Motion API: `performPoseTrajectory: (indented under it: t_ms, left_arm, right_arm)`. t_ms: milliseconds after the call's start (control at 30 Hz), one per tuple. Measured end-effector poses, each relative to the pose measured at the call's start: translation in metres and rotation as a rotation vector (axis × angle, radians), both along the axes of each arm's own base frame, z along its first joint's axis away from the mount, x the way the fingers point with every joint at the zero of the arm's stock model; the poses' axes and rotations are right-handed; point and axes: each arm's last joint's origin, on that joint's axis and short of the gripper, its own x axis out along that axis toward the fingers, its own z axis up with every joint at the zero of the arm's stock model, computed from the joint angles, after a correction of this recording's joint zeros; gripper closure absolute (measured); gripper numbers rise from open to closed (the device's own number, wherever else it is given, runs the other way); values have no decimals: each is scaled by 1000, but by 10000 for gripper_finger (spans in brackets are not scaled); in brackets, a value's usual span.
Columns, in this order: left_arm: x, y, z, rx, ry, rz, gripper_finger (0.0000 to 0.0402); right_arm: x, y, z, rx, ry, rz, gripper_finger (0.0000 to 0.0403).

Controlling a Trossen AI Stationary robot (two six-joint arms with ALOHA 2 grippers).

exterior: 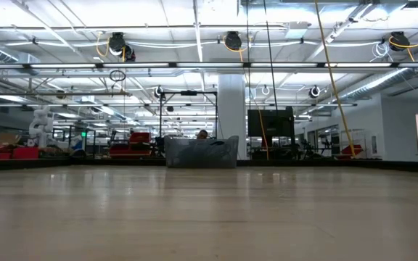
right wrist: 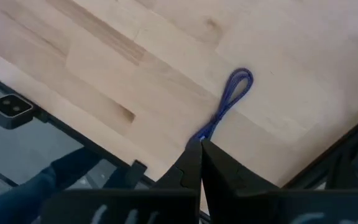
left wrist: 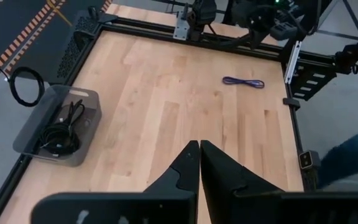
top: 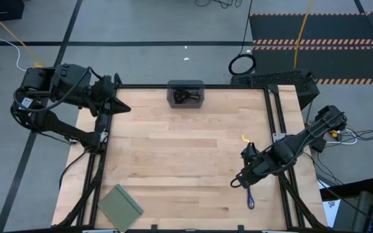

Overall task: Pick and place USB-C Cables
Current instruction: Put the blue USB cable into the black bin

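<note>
The purple-blue cable [top: 250,197] lies flat on the table near the right front corner, folded into a long strand. It also shows in the right wrist view [right wrist: 229,99] and the left wrist view [left wrist: 243,82]. My right gripper [top: 237,183] is shut and hangs over the table just beside the strand's far end; its fingertips [right wrist: 197,149] hide that end. The black cables [top: 186,97] lie bundled inside the dark grey tray [top: 171,85] at the far edge, also in the left wrist view [left wrist: 61,134]. My left gripper [top: 123,107] is shut and waits at the far left corner.
A flat green pad [top: 120,206] lies at the near left corner. Black rails [top: 276,123] frame the table. A black ring [top: 241,65] lies on the floor beyond the far edge. A person's blue-clad limb [right wrist: 36,190] shows beside the table's near edge.
</note>
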Motion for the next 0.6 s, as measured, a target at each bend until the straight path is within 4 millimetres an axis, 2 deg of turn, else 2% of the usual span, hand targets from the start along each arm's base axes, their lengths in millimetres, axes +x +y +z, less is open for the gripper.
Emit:
performPoseTrajectory:
  t_ms: [200,400,600]
  left_arm:
    - [0,1,0,13,0,20,395]
    - [0,1,0,5,-1,59,376]
    - [0,2,0,1,-1,78,389]
  right_arm:
    - [-5,3,-23,4,90,-104,403]
    - [-6,12,-58,73,114,-144,403]
    - [-11,20,-96,118,89,-194,398]
